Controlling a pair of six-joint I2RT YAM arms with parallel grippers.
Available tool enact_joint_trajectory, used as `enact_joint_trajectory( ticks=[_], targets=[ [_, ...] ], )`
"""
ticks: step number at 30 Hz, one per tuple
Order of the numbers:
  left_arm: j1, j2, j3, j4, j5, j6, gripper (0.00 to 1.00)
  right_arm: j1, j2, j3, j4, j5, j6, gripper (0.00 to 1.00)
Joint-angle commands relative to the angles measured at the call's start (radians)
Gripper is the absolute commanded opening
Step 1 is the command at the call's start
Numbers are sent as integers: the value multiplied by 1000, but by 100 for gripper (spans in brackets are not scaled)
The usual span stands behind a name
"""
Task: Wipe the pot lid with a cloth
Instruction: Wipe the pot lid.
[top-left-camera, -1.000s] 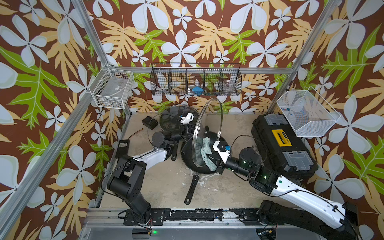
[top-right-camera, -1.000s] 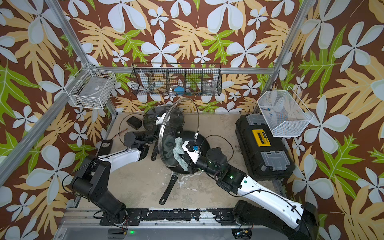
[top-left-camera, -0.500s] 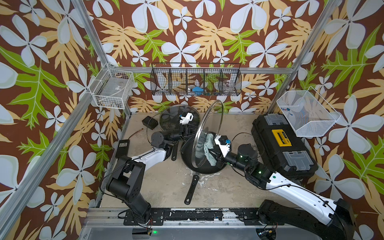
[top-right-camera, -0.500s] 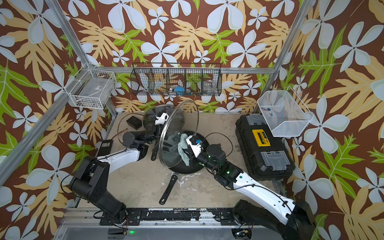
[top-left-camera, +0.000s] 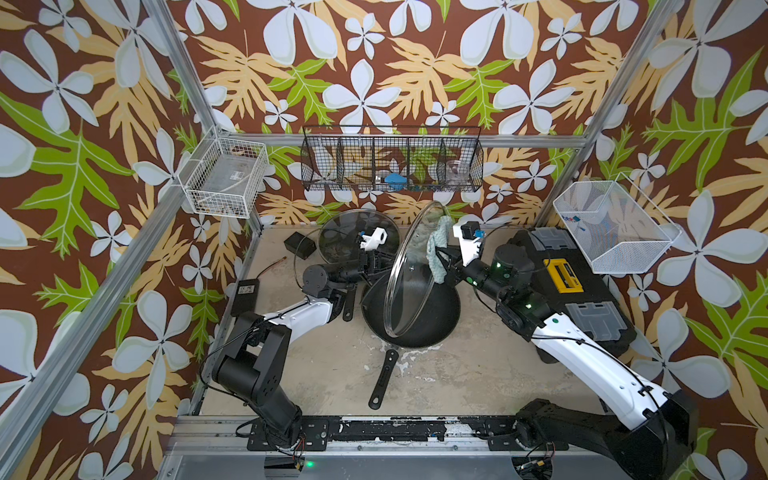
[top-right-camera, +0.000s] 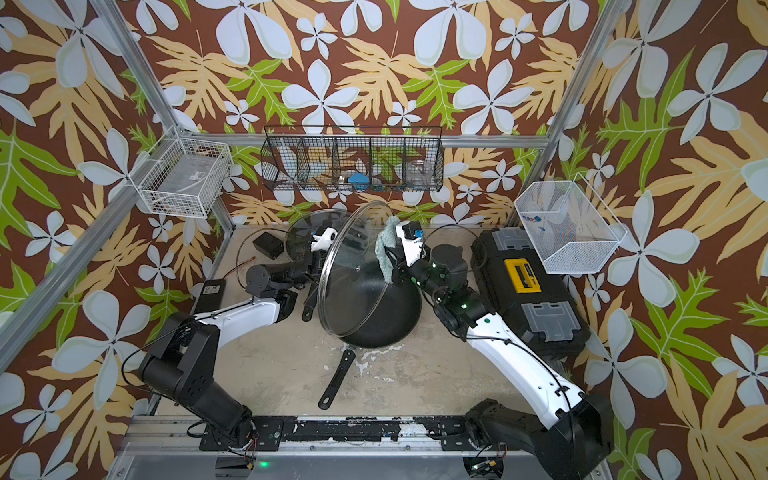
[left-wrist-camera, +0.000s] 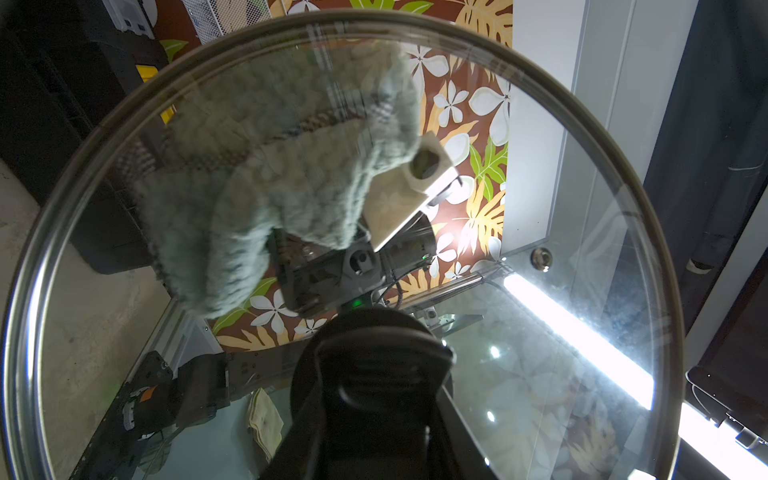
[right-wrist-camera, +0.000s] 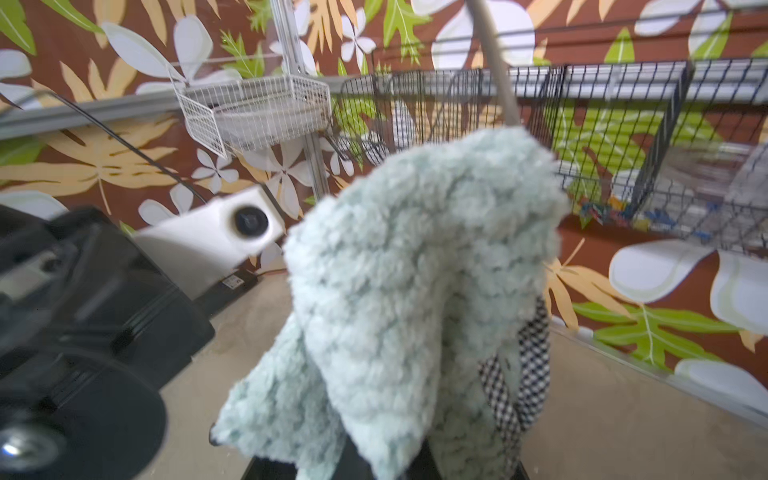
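Two grippers meet above the pan (top-left-camera: 434, 325); the lid (top-left-camera: 410, 277) stands on edge over it, the left gripper (left-wrist-camera: 374, 382) clamped on its handle (left-wrist-camera: 374, 320); the cloth (top-left-camera: 437, 248), pinched in the closed right gripper (top-left-camera: 445, 258), lies against the upper glass.

Brown floral wallpaper (top-left-camera: 374, 62) on all walls, aluminium frame posts (top-left-camera: 179, 70) at corners. Scuffed beige floor (top-left-camera: 332, 365). White wire basket (top-left-camera: 224, 183) left, black wire rack (top-left-camera: 392, 164) at back, white mesh bin (top-left-camera: 611, 226) right, black toolbox (top-left-camera: 602, 291) beneath. Bright light strip (left-wrist-camera: 582, 340) in left wrist view.
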Motion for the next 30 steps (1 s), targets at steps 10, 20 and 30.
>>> enact_joint_trajectory(
  ticks=[10,20,30],
  targets=[
    [0,17,2,302,-73,13,0,295,-87,71,-16,-42,-137,0],
    [2,14,22,301,-78,1,0,428,-193,-265,11,68,-93,0],
    [1,14,25,300,-79,-1,0,118,-101,-257,33,41,-8,0]
  ],
)
